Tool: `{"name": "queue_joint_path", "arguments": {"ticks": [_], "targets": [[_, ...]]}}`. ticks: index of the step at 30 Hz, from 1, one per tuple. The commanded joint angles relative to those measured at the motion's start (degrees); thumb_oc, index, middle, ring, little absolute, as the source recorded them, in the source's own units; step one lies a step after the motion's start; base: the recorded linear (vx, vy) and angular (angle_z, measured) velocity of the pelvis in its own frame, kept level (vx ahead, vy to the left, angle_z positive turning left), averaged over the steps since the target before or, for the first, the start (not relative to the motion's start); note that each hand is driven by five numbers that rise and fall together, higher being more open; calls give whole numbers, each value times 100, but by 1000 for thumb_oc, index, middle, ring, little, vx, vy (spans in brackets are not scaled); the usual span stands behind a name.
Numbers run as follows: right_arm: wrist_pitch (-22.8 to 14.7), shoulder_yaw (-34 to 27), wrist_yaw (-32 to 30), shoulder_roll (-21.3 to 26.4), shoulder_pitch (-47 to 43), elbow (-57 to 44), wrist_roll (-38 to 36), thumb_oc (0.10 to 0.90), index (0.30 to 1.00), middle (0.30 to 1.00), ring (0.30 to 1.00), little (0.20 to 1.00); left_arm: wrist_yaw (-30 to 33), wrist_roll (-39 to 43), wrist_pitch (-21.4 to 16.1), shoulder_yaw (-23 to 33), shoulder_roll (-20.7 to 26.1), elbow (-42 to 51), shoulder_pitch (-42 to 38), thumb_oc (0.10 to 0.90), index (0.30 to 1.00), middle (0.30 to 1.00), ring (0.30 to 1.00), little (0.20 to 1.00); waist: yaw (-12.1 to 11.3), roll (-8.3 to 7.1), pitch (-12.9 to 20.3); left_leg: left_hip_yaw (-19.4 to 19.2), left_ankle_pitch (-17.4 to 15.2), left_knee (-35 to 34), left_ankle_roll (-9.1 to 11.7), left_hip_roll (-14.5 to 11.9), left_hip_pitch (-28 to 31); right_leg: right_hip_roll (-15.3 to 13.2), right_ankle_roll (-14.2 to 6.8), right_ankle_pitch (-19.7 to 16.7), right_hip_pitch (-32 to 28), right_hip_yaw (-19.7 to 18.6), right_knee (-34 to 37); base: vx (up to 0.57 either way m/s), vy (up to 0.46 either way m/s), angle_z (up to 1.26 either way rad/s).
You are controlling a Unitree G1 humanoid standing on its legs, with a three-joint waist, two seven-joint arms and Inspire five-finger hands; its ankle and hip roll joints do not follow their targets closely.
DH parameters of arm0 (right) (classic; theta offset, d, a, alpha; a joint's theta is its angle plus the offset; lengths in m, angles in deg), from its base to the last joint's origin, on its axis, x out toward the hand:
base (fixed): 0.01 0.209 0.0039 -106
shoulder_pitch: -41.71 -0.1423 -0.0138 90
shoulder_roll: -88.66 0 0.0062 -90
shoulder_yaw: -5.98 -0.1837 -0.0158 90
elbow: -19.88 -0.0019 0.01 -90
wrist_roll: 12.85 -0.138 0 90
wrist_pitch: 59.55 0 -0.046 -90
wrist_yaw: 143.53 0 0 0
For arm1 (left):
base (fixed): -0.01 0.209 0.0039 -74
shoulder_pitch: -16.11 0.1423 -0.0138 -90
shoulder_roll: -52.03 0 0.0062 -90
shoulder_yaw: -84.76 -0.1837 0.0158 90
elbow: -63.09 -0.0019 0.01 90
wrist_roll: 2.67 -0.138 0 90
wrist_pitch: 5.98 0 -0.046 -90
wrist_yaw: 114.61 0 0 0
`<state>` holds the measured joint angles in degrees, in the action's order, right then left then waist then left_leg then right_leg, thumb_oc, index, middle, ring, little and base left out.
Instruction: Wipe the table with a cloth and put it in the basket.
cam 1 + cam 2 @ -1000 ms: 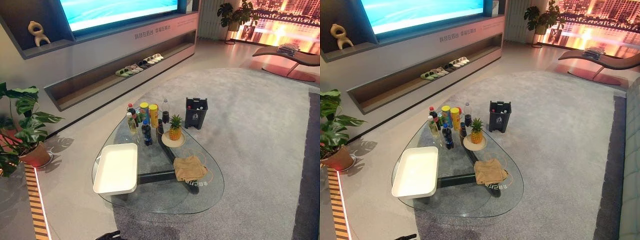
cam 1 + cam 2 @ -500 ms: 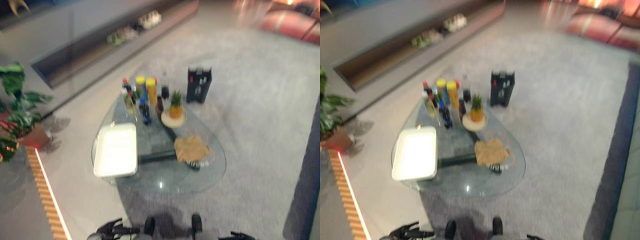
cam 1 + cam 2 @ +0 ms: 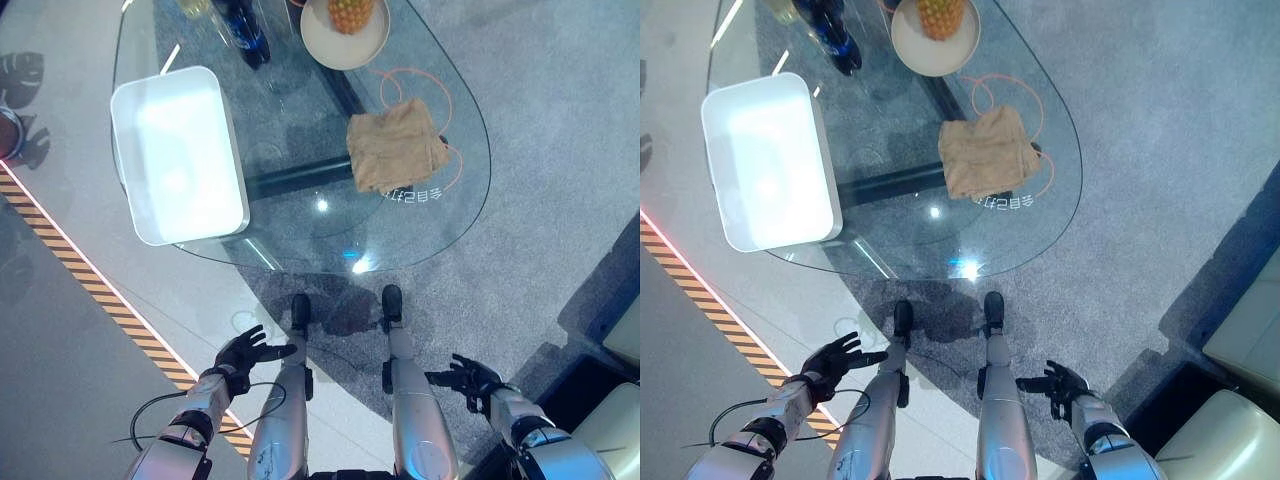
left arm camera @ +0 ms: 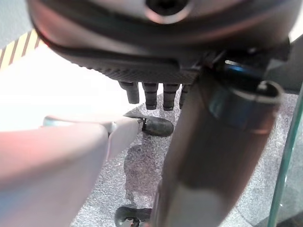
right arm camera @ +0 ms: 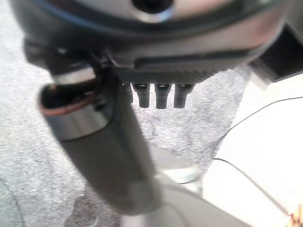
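Observation:
A tan cloth (image 3: 397, 146) lies crumpled on the right part of the glass table (image 3: 300, 225), inside an orange loop. A white rectangular basket (image 3: 177, 153) stands on the table's left part. My left hand (image 3: 250, 351) hangs low at the lower left, well short of the table, its fingers spread and holding nothing. My right hand (image 3: 470, 378) hangs at the lower right, also short of the table, its fingers relaxed and empty. Straight fingers (image 4: 149, 94) show in the left wrist view, and straight fingers (image 5: 161, 96) in the right wrist view.
A plate with a pineapple (image 3: 345, 24) and dark bottles (image 3: 241, 28) stand at the table's far end. A striped floor strip (image 3: 90, 290) runs on the left. A pale seat (image 3: 610, 430) stands at the lower right, on the grey carpet.
The camera has tilted sharply downward, so the table now sits at the top of the picture. Both hands have come into view at the bottom.

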<state>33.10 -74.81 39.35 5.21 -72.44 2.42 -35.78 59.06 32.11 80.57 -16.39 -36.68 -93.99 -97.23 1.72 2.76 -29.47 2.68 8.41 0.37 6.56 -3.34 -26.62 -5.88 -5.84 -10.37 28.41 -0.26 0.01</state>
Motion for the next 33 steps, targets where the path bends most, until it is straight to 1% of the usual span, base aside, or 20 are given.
{"name": "queue_joint_path", "arguments": {"ticks": [1,2,3,5,8,10,12,13,16,17,20,23,27,33], "targets": [[-144,183,-224,225,110,-132,-297,800,900,900,900,900,108,108,-142,-27,283,-187,-109,800,900,900,900,900,-61,-101,-32,-179,-336,1241,-367,494,-960,110,199,871,758,577,-1552,-69,-47,4],[-169,178,-232,240,88,-149,-321,800,900,900,900,900,110,112,-135,-34,300,-173,-134,800,900,900,900,900,-65,-115,-32,-174,-408,1486,-381,499,-1123,105,210,932,911,593,-1745,-43,-43,4],[-181,172,-235,248,77,-154,-322,800,900,900,900,900,114,111,-130,-33,309,-166,-143,800,900,900,900,900,-67,-119,-32,-172,-440,1588,-388,497,-1196,105,215,962,978,596,-1833,-20,-44,7],[-248,150,-259,292,25,-171,-363,800,900,900,900,900,89,152,-125,-27,370,-141,-159,800,900,900,900,900,-81,-134,-33,-181,-662,2116,-437,472,-1525,131,264,1169,1298,557,-2318,-5,-42,12],[-424,120,-350,322,-90,-202,-397,800,900,900,900,900,57,257,-104,12,439,-82,-189,800,900,900,900,900,-106,-140,-33,-195,-876,2582,-482,436,-1874,186,316,1368,1647,520,-2816,7,-43,8],[-587,93,-420,351,-191,-273,-418,800,900,900,900,900,23,336,-109,29,475,-17,-206,800,900,900,900,900,-115,-142,-33,-186,-992,2851,-514,415,-2114,202,358,1454,1884,486,-3096,16,-47,7],[-647,72,-433,382,-226,-313,-435,800,900,900,900,900,-22,375,-123,40,492,1,-201,800,900,900,900,900,-120,-140,-33,-185,-1022,2932,-507,392,-2200,192,370,1482,1960,473,-3185,7,-12,3],[-775,62,-478,423,-268,-392,-477,800,900,900,900,900,-16,444,-139,36,502,75,-169,800,900,900,900,900,-135,-139,-33,-178,-1063,3036,-521,372,-2328,178,384,1513,2085,480,-3321,0,0,0],[-941,37,-518,471,-346,-495,-456,800,900,900,900,900,-25,558,-148,53,539,131,-153,800,900,900,900,900,-156,-147,-33,-179,-1095,3111,-524,348,-2473,164,392,1537,2224,480,-3426,0,0,0],[-1014,18,-517,552,-420,-577,-483,800,900,900,900,900,-30,680,-152,87,575,177,-144,800,900,900,900,900,-175,-154,-33,-173,-1099,3129,-533,346,-2562,154,402,1535,2320,495,-3466,0,0,0],[-1129,-13,-586,652,-537,-695,-537,800,900,900,900,900,-22,963,-167,163,609,230,-144,800,900,900,900,900,-210,-164,-33,-167,-1087,3139,-528,340,-2706,125,403,1534,2461,523,-3522,17,-4,4],[-1165,-42,-684,721,-613,-817,-529,800,900,900,900,900,-19,1018,-198,244,632,256,-97,800,900,900,900,900,-237,-168,-33,-153,-1078,3164,-518,344,-2837,114,404,1526,2583,534,-3568,14,6,4],[-1212,-61,-755,839,-716,-846,-565,800,900,900,900,900,-92,1128,-164,295,733,204,-170,800,900,900,900,900,-256,-204,-33,-142,-1066,3140,-533,356,-2926,123,412,1492,2644,566,-3513,9,-1,1],[-1515,-233,-1001,1071,-740,-931,-847,800,900,900,900,900,-167,1210,-216,259,774,213,-95,800,900,900,900,900,-262,-242,-33,-105,-1082,3139,-549,370,-2937,170,407,1441,2611,572,-3449,14,-5,4]]}}
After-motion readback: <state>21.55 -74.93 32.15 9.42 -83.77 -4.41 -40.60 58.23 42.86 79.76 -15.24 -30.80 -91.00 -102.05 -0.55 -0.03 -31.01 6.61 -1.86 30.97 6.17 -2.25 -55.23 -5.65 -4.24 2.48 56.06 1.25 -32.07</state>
